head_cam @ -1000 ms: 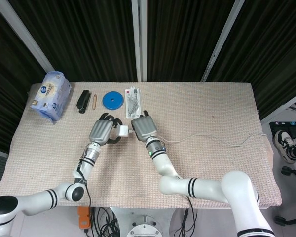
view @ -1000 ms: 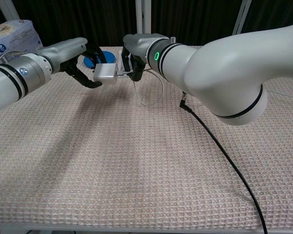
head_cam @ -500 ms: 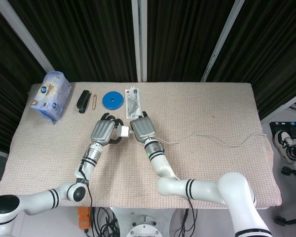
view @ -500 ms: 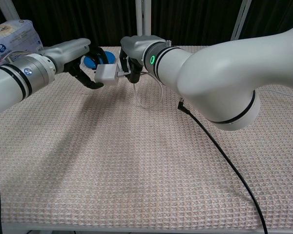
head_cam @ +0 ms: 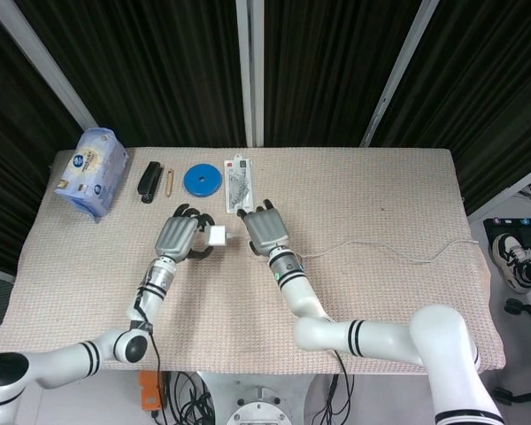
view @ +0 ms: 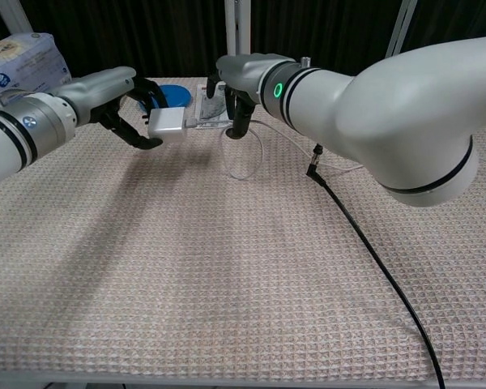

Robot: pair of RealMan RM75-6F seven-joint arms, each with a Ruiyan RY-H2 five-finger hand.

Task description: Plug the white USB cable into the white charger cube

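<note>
Head view: left hand (head_cam: 178, 237) grips the charger cube (head_cam: 218, 235) above the table (head_cam: 398, 195); right hand (head_cam: 264, 228) just beside, fingers spread, empty. Chest view: white USB cable (view: 245, 154) loops from the cube — light, limp; hold the rigid plug, not the cord.

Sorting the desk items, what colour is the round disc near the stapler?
Blue; the disc shows best in the head view.
</note>
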